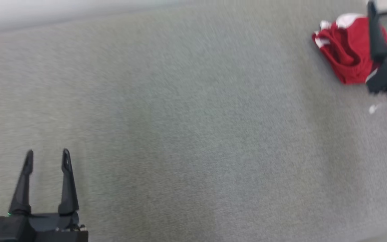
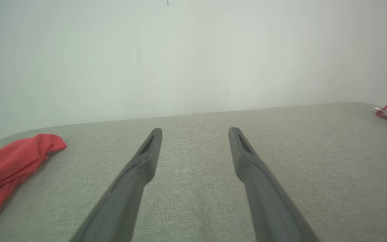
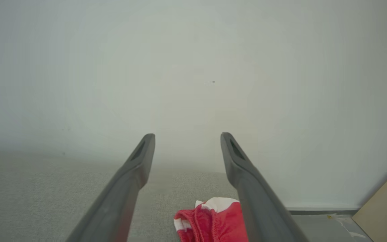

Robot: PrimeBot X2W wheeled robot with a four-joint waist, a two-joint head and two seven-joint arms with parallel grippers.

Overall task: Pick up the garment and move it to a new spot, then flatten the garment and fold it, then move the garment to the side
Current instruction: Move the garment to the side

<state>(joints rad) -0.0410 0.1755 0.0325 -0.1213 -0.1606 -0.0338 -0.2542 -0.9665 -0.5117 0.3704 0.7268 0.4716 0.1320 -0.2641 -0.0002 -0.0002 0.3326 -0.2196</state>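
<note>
One crumpled red garment with white trim (image 1: 346, 50) lies at the far right of the grey woven-fabric worktop (image 1: 193, 134), not gripped. Right tool (image 3: 187, 137): two dark fingers spread wide, empty, over the garment, which sits low beside its right finger. Left tool (image 1: 47, 153): two fingers also wide apart, empty, near left, well apart from the garment. Left wrist view counts two red heaps: this one far right, a second red cloth (image 2: 8, 164) at the left edge. Head view blurred.
</note>
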